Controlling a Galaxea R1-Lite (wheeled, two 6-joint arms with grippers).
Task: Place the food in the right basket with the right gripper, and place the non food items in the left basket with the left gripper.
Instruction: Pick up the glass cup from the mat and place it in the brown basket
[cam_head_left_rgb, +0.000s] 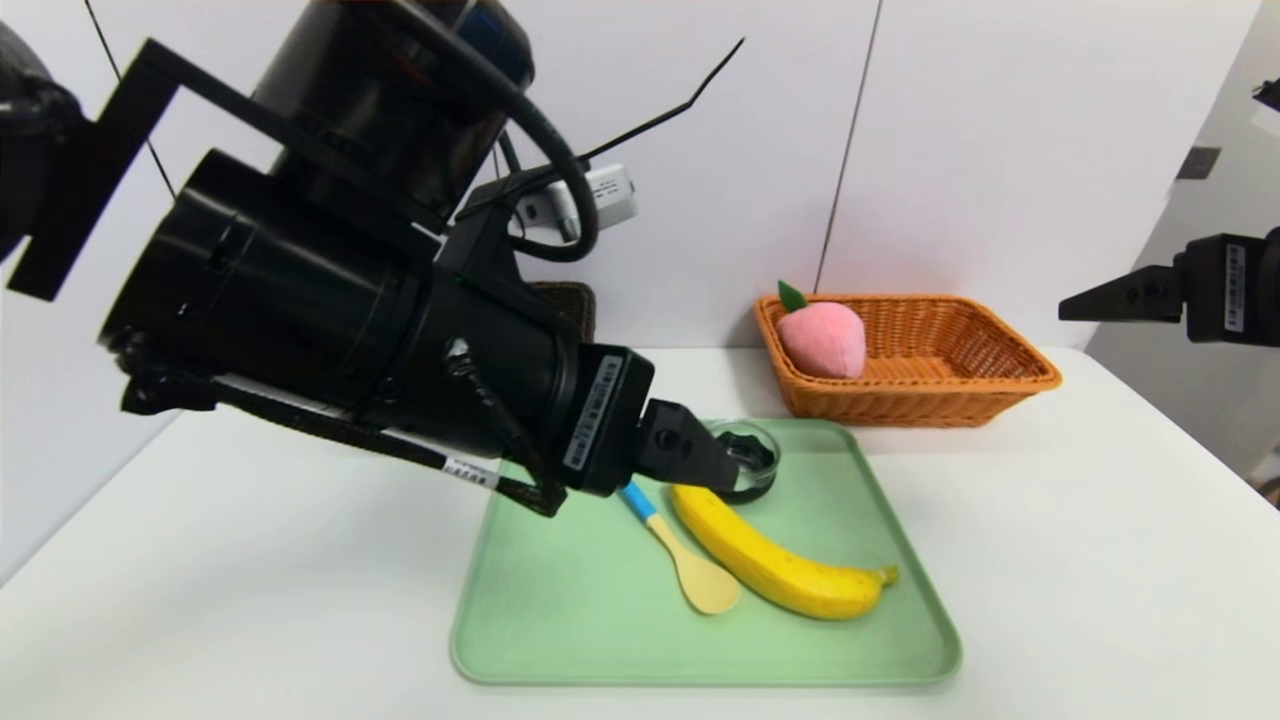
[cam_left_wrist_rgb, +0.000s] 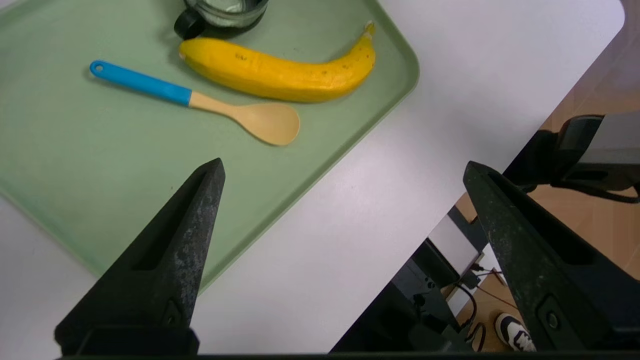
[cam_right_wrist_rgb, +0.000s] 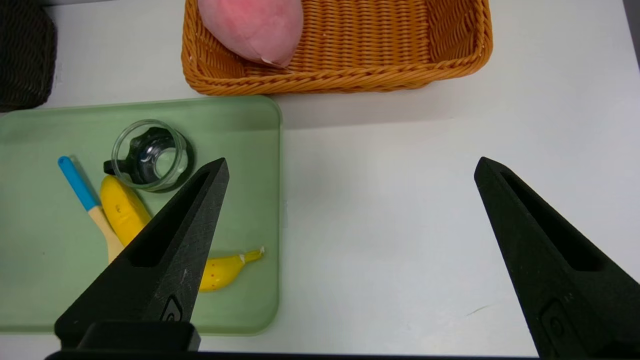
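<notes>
Left end effector (cam_left_wrist_rgb: 342, 167) agape above tray (cam_left_wrist_rgb: 60, 165)

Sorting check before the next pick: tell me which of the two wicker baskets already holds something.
The orange-tan wicker basket at the tray's far right: the pink plush peach lies in it. The dark brown basket barely shows, so its contents cannot be seen.

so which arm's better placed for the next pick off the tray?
Left, probably. The left pincer hangs open over the tray, beside the glass cup and spoon, two of its items. The right pincer, also open, hangs over bare table, off from the banana.
</notes>
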